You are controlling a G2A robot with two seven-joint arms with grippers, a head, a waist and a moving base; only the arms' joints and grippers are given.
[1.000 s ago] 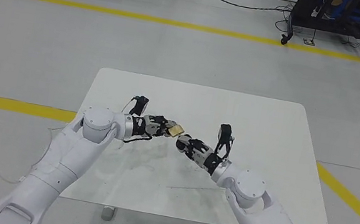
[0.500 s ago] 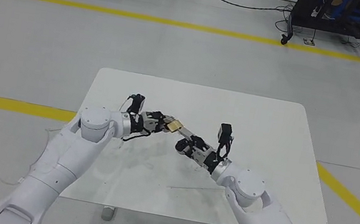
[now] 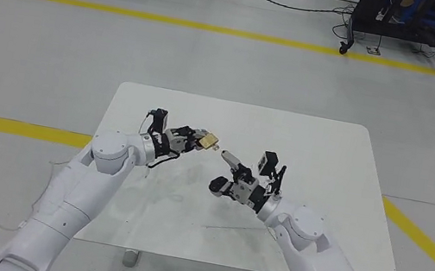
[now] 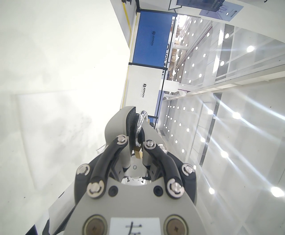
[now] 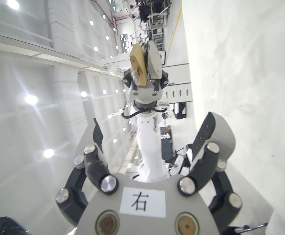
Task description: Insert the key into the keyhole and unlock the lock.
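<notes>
white table (image 3: 328,155), left gripper (image 3: 196,140) clamping brass lock (image 3: 210,141), wrist view showing shackle (image 4: 142,121), right gripper (image 3: 225,173) spread

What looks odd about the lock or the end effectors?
One thing stands out. The right end effector is open and holds no key, apart from the lock, which the left end effector grips. A pale piece sticks out of the lock's end face; it may be the key, but I cannot tell.

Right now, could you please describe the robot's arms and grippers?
The left arm and right arm are smooth white, with rounded joints. The left gripper and right gripper have grey jaws, black ribbed pads, black linkages, silver rivets and a white label with one black character.
</notes>
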